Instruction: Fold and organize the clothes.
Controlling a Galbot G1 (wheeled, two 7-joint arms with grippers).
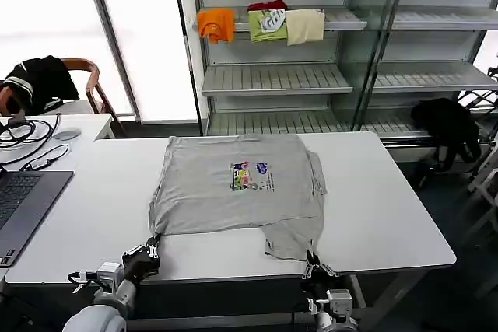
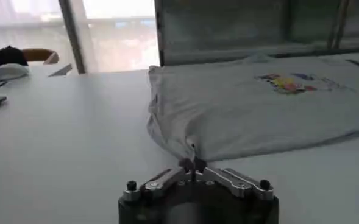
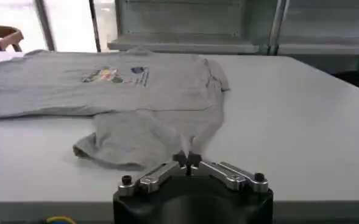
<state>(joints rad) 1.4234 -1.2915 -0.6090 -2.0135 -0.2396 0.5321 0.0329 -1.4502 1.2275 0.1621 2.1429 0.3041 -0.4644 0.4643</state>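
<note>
Grey T-shirt [image 1: 237, 184] flat on white tabletop [image 1: 389, 215], print up. Left tool [image 1: 149, 251] pinches its near-left hem corner; right tool [image 1: 314, 264] pinches the near-right trailing fabric at the tabletop's front edge.

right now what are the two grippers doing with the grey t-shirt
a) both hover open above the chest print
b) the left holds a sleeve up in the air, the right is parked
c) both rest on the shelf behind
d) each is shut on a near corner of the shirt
d: the left gripper and right gripper each have jaws closed on a near corner of the grey T-shirt, which lies on the white table.
</note>
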